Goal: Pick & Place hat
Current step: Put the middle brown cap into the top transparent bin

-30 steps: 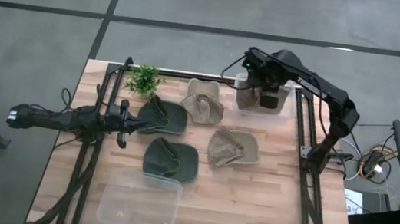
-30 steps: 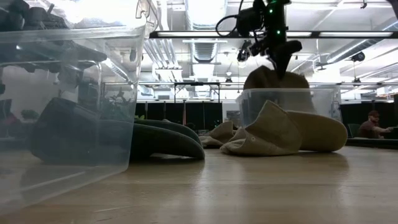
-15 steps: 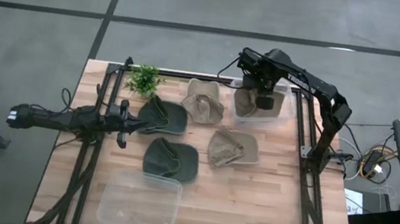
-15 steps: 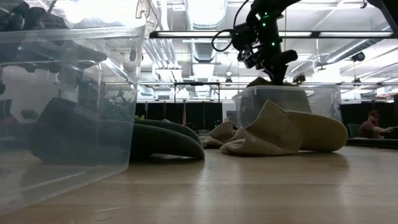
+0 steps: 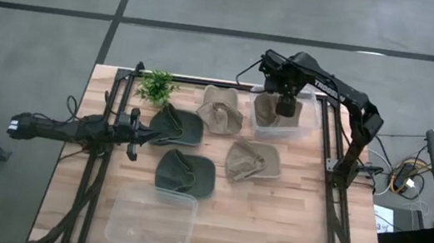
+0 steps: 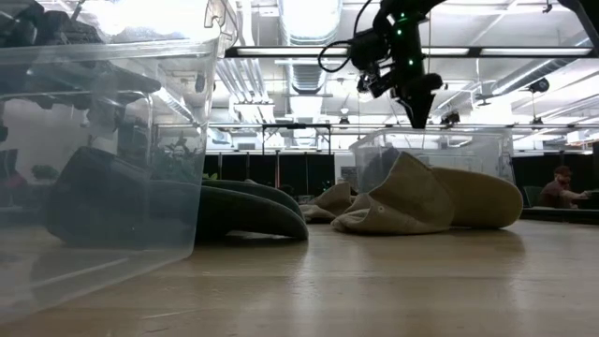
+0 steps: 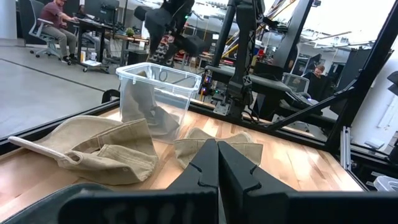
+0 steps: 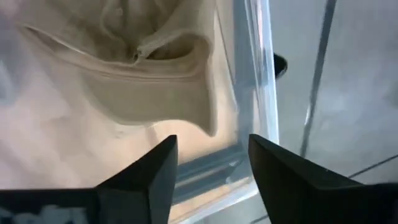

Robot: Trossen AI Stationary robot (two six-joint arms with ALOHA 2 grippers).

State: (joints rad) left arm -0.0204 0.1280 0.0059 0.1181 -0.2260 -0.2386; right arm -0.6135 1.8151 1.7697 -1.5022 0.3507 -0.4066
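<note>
A tan hat (image 5: 267, 111) lies inside the clear bin (image 5: 307, 127) at the table's far right, crumpled on the bin's floor (image 8: 143, 81). My right gripper (image 5: 287, 106) hangs open just above it, over the bin's rim (image 6: 416, 105), with nothing between its fingers (image 8: 211, 162). My left gripper (image 5: 143, 133) is shut (image 7: 217, 168) and stays low at the table's left, beside a dark green hat (image 5: 179, 127).
Two more tan hats (image 5: 220, 113) (image 5: 252, 161) and a second dark green hat (image 5: 185, 173) lie on the wooden table. A second clear bin (image 5: 151, 218) stands near the front edge. A small plant (image 5: 155, 86) stands at the far left. Black frame rails run along both sides.
My right gripper has carried the tan hat down into the far right bin and let go of it. The hat, held above the rim a second ago, now lies on the bin's floor. The gripper is just above the rim.
</note>
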